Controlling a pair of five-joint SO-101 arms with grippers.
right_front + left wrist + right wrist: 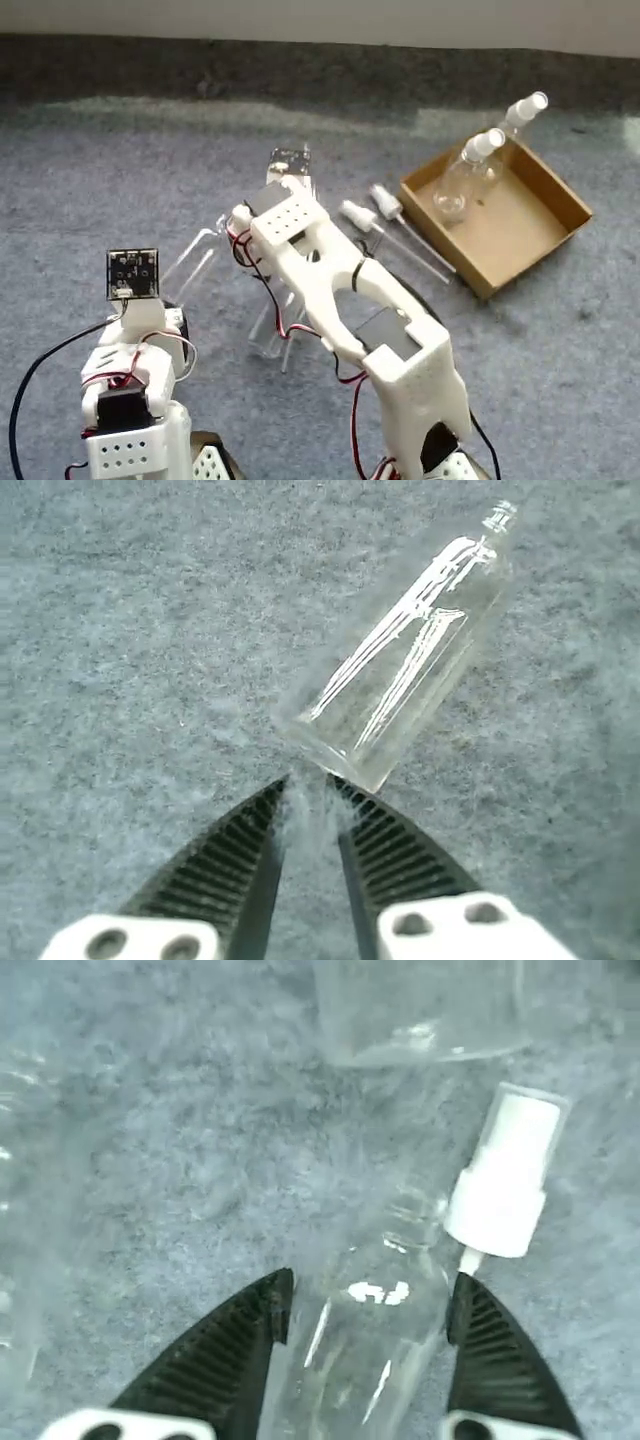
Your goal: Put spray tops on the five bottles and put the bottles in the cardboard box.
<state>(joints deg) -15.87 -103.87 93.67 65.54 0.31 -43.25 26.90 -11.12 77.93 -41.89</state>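
My right gripper (370, 1290) is partly open around a clear bottle (380, 1360) with no top; its threaded neck points away from the camera. A white spray top (505, 1185) lies just beside that neck. From above, this gripper (290, 170) sits mid-table. My left gripper (310, 785) is narrowly open with nothing between its fingers, right behind the base of another topless clear bottle (410, 650) lying on the carpet (195, 255). Two loose spray tops (358, 213) (383, 197) lie between the right arm and the cardboard box (515, 230). Two capped bottles (470, 170) (520, 112) stand at the box.
A third topless bottle (272, 320) lies on the carpet under the right arm. The base of a further bottle (420, 1010) shows beyond the one between my right gripper's fingers. The grey carpet is bare at the far left and the near right.
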